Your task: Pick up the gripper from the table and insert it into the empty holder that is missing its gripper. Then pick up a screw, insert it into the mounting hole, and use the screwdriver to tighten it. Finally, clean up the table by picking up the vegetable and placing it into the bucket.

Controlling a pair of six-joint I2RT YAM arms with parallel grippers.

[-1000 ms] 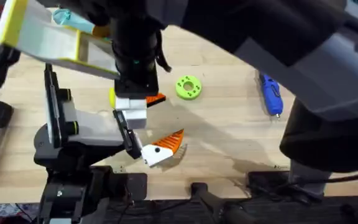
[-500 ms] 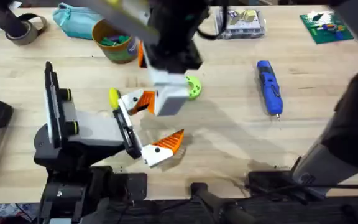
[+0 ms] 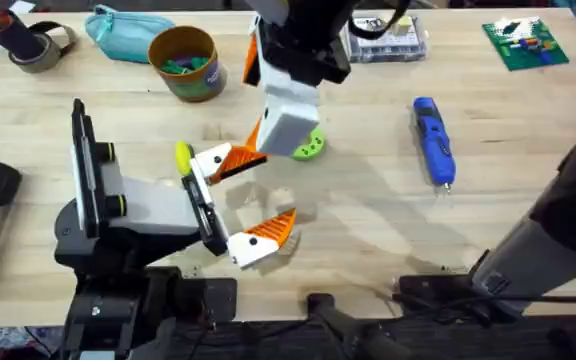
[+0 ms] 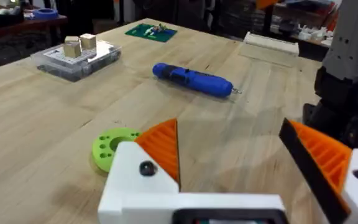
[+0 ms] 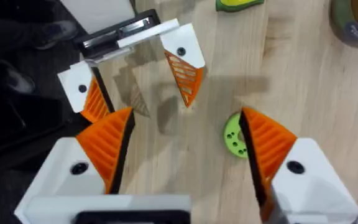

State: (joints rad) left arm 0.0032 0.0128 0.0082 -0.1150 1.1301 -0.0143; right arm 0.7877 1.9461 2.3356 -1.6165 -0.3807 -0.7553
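The holder stands at the near left, black plate upright. Its far mount carries the tapered orange gripper; its near mount carries a ribbed orange finger. In the left wrist view that wedge and the ribbed finger form my left gripper, open and empty. My right gripper hovers open beyond the holder. The blue screwdriver lies at the right. The bucket holds something green; vegetable or not, I cannot tell. No screw is discernible.
A green disc lies under my right gripper. Along the far edge are a teal pouch, a tape roll, a clear parts box and a green board. Bare wood lies between holder and screwdriver.
My right gripper has drawn back from the holder's far mount, rightward and farther away, now above the green disc. The tapered orange gripper stays in the mount. The holder has not moved.
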